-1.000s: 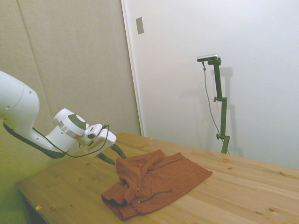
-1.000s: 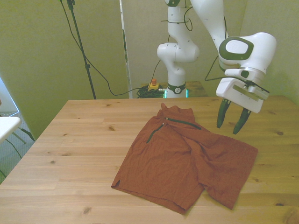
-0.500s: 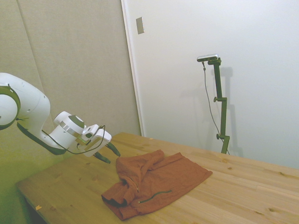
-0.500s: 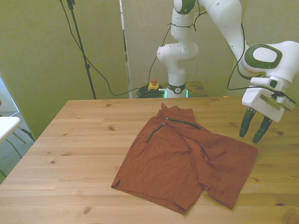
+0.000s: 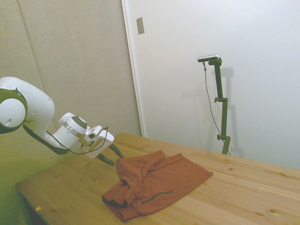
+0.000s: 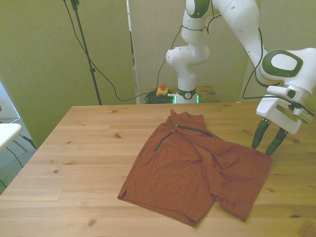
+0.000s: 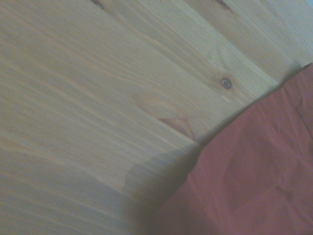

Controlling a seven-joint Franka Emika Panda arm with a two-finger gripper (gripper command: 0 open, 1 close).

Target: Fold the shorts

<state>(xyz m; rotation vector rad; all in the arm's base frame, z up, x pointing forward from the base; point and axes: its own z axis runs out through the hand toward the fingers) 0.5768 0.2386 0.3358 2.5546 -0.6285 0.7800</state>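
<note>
Shorts (image 6: 195, 168) lie mostly spread on the tabletop (image 6: 74, 158) just beside my claw (image 6: 265, 144), one side already bunched over itself but no clean fold made. My claw hangs with fingers apart, holding nothing, above their near edge. I judge the folding barely begun; gripping that edge comes first.
</note>
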